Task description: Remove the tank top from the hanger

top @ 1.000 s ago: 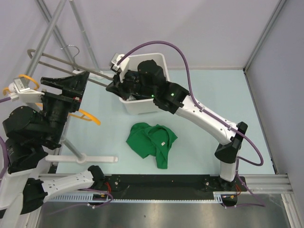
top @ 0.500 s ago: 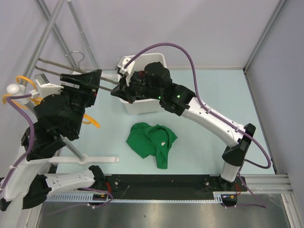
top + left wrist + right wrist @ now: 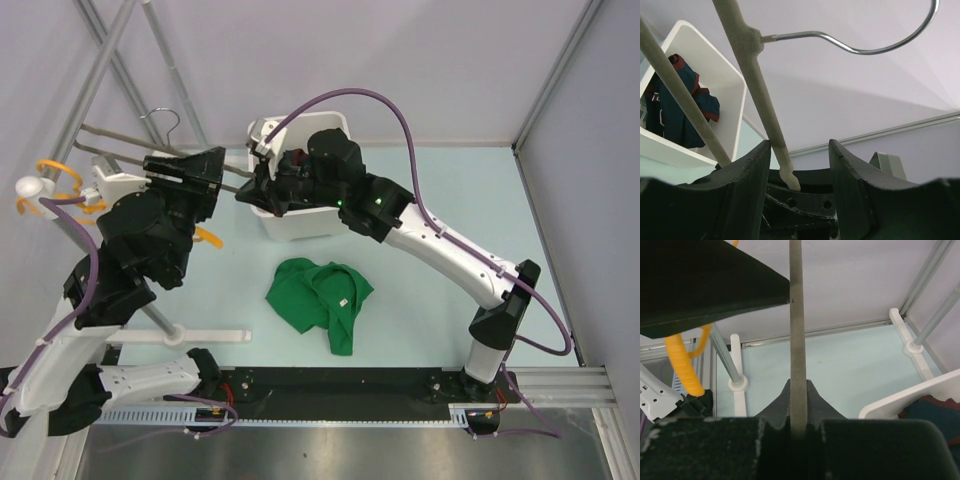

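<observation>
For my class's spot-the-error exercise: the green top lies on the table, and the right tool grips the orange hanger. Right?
No. The right tool grips the grey hanger, not the orange one, as the right wrist view shows. The green top does lie on the table.

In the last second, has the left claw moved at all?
Yes. The left claw has swung rightward in the top view, closer to the white bin, and its open jaws now straddle the free end of the hanger.
</observation>
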`<state>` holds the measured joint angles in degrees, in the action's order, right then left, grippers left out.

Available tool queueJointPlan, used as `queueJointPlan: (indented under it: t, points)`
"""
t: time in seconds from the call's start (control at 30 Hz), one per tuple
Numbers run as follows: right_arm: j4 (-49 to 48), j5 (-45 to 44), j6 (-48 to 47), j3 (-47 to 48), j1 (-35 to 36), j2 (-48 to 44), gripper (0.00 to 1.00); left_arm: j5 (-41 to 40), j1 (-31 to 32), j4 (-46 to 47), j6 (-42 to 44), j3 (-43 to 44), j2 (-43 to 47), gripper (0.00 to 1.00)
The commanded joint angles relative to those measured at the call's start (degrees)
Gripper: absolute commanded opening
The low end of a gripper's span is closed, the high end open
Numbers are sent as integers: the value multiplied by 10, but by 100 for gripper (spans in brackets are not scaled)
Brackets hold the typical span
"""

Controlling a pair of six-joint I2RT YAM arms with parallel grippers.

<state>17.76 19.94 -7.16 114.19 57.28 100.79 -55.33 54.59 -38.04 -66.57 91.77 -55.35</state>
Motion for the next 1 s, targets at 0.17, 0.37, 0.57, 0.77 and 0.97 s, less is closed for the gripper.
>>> queueJointPlan:
  t: [0.17, 0.37, 0.57, 0.77, 0.97]
  points:
    - [-63, 25, -7, 8, 7, -54, 0, -19, -6, 20, -27, -36, 2, 51]
    - [-51, 18, -11, 9, 13, -54, 0, -4, -20, 51, -17, -55, 7, 31]
    - [-43, -9, -6, 9, 10, -51, 0, -11, -23, 79, -19, -63, 2, 0]
    - [-40, -169, 31, -28, 1, -105, 69, -26, -51, 110, -66, -46, -23, 0]
    - [-39, -242, 64, -127, -42, -205, 98, -12, -120, 112, -119, -8, -71, 0]
